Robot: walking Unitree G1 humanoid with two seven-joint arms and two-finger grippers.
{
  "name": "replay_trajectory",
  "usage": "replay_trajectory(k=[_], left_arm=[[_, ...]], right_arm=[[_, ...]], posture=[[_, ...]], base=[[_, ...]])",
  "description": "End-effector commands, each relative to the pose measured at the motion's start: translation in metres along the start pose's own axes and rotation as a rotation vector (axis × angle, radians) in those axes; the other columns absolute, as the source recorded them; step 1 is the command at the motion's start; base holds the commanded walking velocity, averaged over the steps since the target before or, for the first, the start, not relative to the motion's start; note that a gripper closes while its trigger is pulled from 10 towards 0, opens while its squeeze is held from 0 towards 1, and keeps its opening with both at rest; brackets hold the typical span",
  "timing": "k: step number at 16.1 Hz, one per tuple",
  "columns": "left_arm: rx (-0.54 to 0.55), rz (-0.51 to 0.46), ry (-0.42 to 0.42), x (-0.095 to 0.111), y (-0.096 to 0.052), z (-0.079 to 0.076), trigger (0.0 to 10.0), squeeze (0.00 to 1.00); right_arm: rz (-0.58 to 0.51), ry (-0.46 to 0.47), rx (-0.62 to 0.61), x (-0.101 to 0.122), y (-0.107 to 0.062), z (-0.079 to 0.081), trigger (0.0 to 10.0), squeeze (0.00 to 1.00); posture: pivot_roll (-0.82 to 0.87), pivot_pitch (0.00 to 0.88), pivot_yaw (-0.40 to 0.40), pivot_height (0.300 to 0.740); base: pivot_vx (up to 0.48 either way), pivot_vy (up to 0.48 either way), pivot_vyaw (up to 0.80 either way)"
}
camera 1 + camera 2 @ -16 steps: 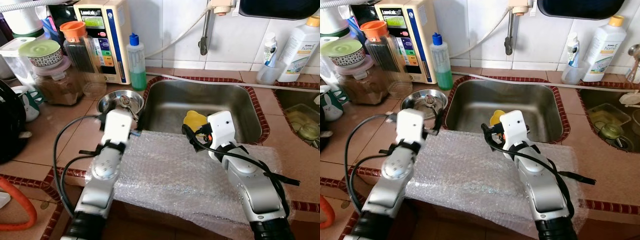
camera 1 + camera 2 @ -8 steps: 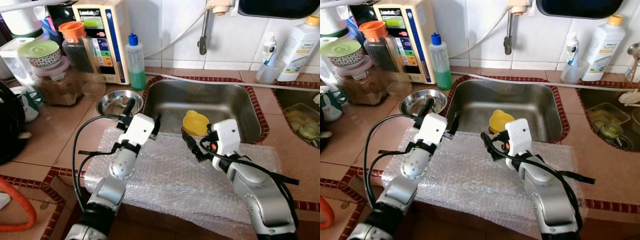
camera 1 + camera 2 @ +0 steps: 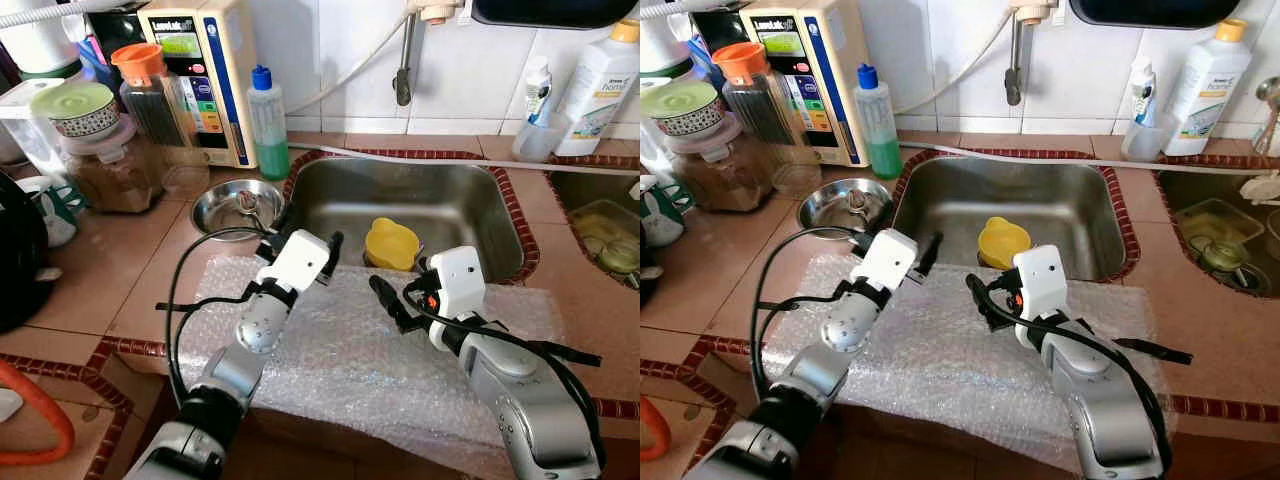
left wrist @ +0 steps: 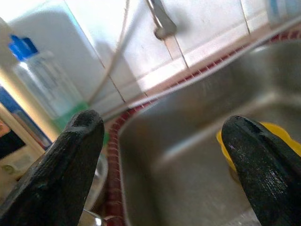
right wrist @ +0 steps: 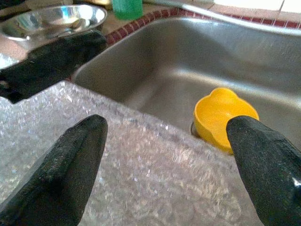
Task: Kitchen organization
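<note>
Both arms hang over the bubble wrap (image 3: 380,350) at the sink's (image 3: 330,215) front edge. Left gripper (image 3: 308,232) and right gripper (image 3: 398,305) look spread wide, empty. The yellow cup (image 3: 392,244) sits in the basin, probably near the drain.

Home kitchen, steel sink (image 3: 420,205), tiled counter (image 3: 100,270), wall tap (image 3: 404,60)
</note>
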State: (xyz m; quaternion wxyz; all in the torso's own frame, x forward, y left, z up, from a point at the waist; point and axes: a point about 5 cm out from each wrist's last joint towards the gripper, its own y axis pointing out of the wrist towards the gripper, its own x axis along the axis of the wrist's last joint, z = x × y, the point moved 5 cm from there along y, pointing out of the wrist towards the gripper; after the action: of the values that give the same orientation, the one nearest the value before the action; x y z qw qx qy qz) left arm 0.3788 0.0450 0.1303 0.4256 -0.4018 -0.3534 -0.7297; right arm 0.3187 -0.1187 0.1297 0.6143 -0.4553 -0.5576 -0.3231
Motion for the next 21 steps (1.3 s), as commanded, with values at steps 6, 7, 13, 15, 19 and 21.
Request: replay_trajectory(k=[6,7,13,15,19,21], left_arm=[[0.091,0.149,-0.051,-0.030,0.005,0.026,10.0,0.00],[0.128,0.177,-0.057,-0.037,0.004,0.035,10.0,0.00],[0.188,0.226,-0.088,-0.054,-0.006,0.056,10.0,0.00],[0.190,0.234,-0.104,-0.058,-0.009,0.058,3.6,0.00],[0.196,0.212,-0.121,-0.056,-0.009,0.063,0.0,0.00],[0.192,0.209,-0.123,-0.055,-0.009,0.062,0.0,0.00]], right_arm=[[-0.009,-0.020,0.042,0.007,-0.001,0.011,10.0,0.00],[-0.009,-0.027,0.047,0.007,-0.001,0.012,10.0,0.00],[-0.012,-0.035,0.051,0.007,0.000,0.014,10.0,0.00],[-0.012,-0.037,0.050,0.007,0.001,0.014,10.0,0.00],[-0.014,-0.044,0.052,0.008,0.002,0.014,10.0,0.00],[-0.013,-0.048,0.053,0.007,0.002,0.015,10.0,0.00]], posture=[[-0.37,0.068,0.093,0.740],[-0.37,0.068,0.093,0.740],[-0.36,0.072,0.093,0.740],[-0.36,0.072,0.093,0.740],[-0.35,0.072,0.092,0.740],[-0.35,0.072,0.093,0.740]], base=[[0.000,0.000,0.00],[0.000,0.000,0.00],[0.000,0.000,0.00],[0.000,0.000,0.00],[0.000,0.000,0.00],[0.000,0.000,0.00]])
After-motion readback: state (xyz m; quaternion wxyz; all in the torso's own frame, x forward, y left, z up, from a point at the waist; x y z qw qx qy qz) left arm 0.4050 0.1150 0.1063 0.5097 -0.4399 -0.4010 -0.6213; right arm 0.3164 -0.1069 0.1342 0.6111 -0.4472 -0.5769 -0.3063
